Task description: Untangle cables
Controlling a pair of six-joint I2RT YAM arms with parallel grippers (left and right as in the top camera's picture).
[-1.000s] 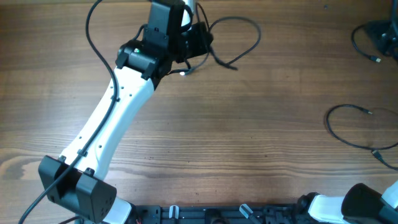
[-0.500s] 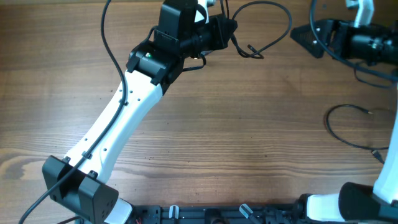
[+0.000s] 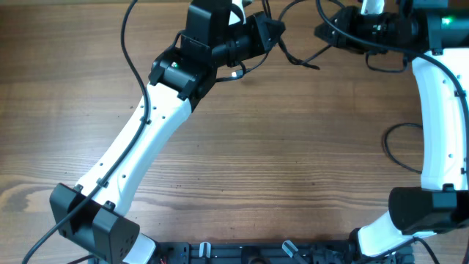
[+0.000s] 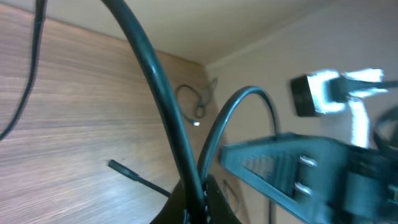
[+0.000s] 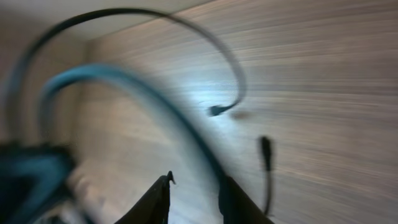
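A bunch of thin black cables (image 3: 299,60) hangs at the table's far edge between my two grippers. My left gripper (image 3: 277,31) is shut on it; in the left wrist view the jaws (image 4: 198,205) pinch a thick-looking black strand (image 4: 155,81) that runs up and left. My right gripper (image 3: 322,33) points left, close to the same cables. In the blurred right wrist view its fingers (image 5: 194,199) stand a narrow gap apart, and a blurred strand (image 5: 180,118) runs down against the right finger (image 5: 239,202). Two loose plug ends (image 5: 214,111) (image 5: 266,149) lie over the wood.
Another black cable loop (image 3: 396,150) lies on the wood at the right, partly behind the white right arm (image 3: 440,117). The white left arm (image 3: 139,147) crosses the table from the near left corner to the far middle.
The right arm has swung in from the right to the far edge beside the cables, and its jaws have narrowed. The left gripper carried the cables a little to the right.
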